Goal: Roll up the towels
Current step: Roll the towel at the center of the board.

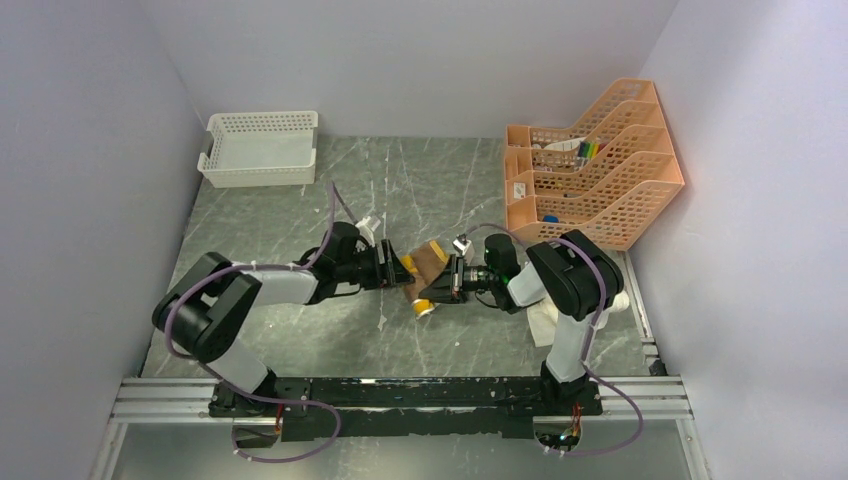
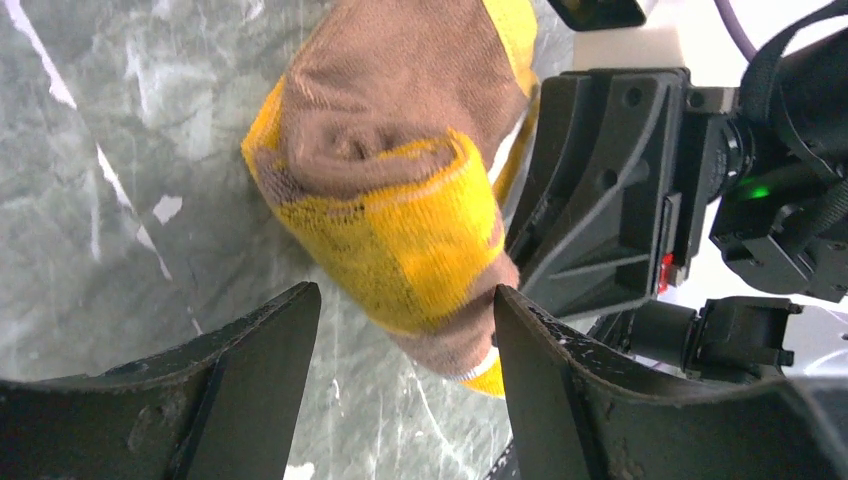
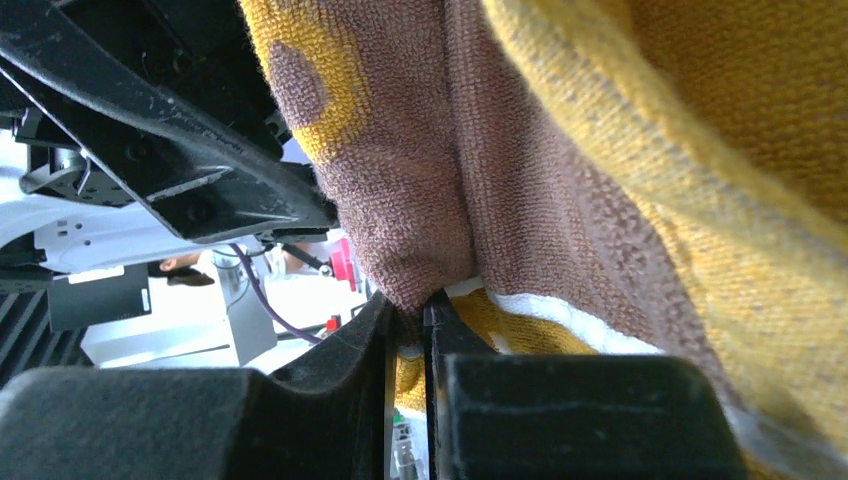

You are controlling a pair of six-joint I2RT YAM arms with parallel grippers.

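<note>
The mustard-yellow and brown towel [image 1: 430, 265] lies partly rolled on the grey table between my two grippers. In the left wrist view its rolled end [image 2: 400, 210] points at me, and my left gripper [image 2: 405, 291] is open around its lower end, with the right finger [image 2: 540, 350] touching or nearly touching the cloth. My left gripper [image 1: 398, 268] sits at the towel's left side. My right gripper [image 1: 447, 280] is at the towel's right side, and in the right wrist view it [image 3: 410, 300] is shut on a brown fold of the towel [image 3: 520, 200]. The cream towel [image 1: 545, 322] lies under my right arm, mostly hidden.
A white lattice basket [image 1: 262, 148] stands at the back left. An orange tiered file rack [image 1: 590, 165] with small items stands at the back right. The aluminium rail [image 1: 400, 395] holding the arm bases runs along the near edge.
</note>
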